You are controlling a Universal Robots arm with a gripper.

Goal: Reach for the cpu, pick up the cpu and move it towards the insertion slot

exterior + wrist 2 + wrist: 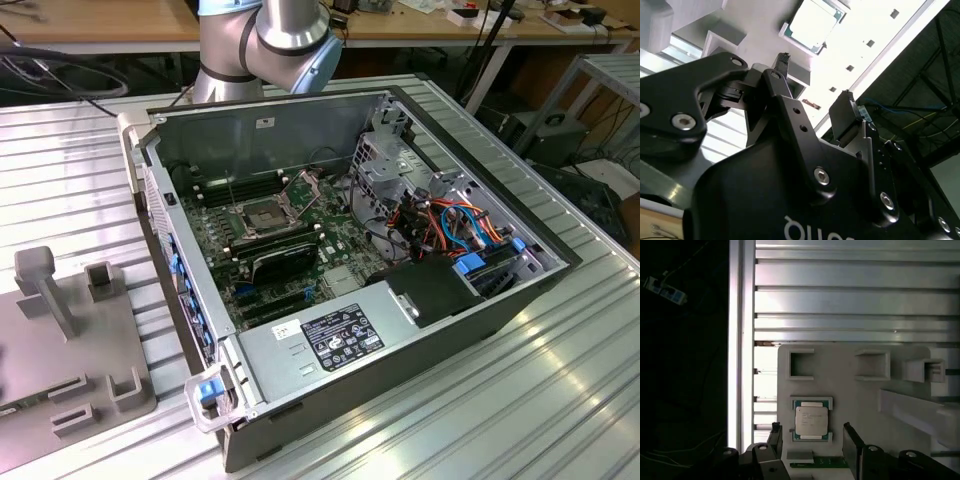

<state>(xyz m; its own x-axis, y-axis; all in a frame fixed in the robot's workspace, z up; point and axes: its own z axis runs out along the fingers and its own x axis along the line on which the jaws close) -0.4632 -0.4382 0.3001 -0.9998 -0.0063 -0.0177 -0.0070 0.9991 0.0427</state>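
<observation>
The cpu (pixel 811 421) is a small flat square chip with a pale lid and green rim, lying in a shallow pocket of a grey fixture plate (pixel 865 395). In the second wrist view the cpu (pixel 812 24) lies beyond the black fingertips. My gripper (pixel 812 441) is open, one finger on each side of the chip's line and short of it, with nothing between them. In the second wrist view my gripper (pixel 812 85) has a wide gap between its fingers. The insertion slot (pixel 265 215), a metal-framed socket with a dark centre, sits on the motherboard inside the open case.
The open computer case (pixel 400 330) holds a black ribbed module (pixel 285 258), a power supply (pixel 330 340) and coloured cables (pixel 450 225). The grey fixture (pixel 60 340) with upright posts stands at the exterior view's left on the ribbed aluminium table (pixel 560 380). The arm (pixel 265 40) rises behind the case.
</observation>
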